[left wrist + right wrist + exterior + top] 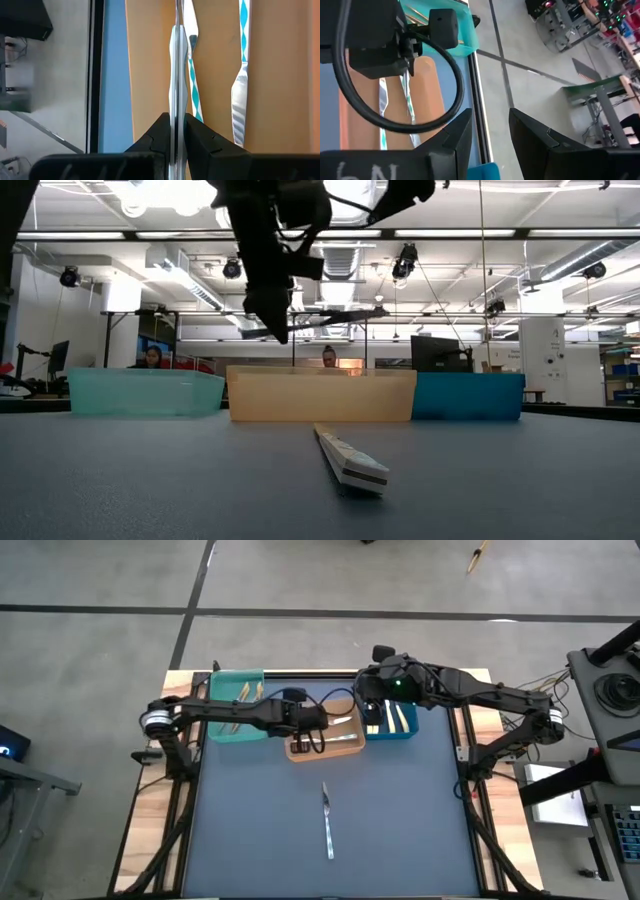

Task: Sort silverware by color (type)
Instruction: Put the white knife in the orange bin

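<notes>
While a knife (327,820) lies alone, bins (325,745) stand behind

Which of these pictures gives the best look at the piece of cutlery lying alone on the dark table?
The high view: the lone utensil shows whole from above, lying lengthwise on the dark table, apart from the bins. The low view shows it end-on and foreshortened, so its type is hard to tell. Neither wrist view shows it.
</notes>
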You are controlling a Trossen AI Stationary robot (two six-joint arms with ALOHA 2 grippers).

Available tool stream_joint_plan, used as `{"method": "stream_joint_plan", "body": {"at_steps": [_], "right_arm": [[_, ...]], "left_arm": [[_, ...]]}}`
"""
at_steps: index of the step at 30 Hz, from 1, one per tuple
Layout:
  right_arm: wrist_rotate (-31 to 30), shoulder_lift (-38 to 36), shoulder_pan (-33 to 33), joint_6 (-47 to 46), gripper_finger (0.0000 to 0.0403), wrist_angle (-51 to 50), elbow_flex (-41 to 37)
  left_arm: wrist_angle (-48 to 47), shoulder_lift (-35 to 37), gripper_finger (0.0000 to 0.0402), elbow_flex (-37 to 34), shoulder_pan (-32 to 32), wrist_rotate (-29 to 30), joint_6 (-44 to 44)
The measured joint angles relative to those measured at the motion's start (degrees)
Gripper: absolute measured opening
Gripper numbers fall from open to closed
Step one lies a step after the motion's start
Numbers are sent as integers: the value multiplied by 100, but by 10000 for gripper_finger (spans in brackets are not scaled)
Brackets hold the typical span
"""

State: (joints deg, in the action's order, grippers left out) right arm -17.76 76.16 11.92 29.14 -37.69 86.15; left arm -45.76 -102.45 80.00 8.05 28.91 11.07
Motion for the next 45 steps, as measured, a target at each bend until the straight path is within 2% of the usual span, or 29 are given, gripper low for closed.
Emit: {"method": "stream_joint_plan", "body": {"at_steps": [8, 14, 17, 29, 40, 45], "right_arm": [[43, -97, -4, -314, 121, -343, -4], [476, -211, -4, -518, 121, -404, -4], [624, -234, -4, -528, 121, -398, -4], [623, -236, -4, -578, 121, -376, -7], [623, -236, -4, -619, 121, -392, -7], [625, -236, -4, -908, 121, -574, -12]], "left_arm": [[-145, -409, 19, 92, 2, 0, -109], [-290, -568, 19, 94, 3, -14, -283], [-269, -606, 19, 94, 9, -262, -278], [-132, -613, 19, 94, 249, -687, -235], [138, -613, 19, 94, 313, -958, 163], [159, -613, 19, 94, 354, -1179, 140]]}}
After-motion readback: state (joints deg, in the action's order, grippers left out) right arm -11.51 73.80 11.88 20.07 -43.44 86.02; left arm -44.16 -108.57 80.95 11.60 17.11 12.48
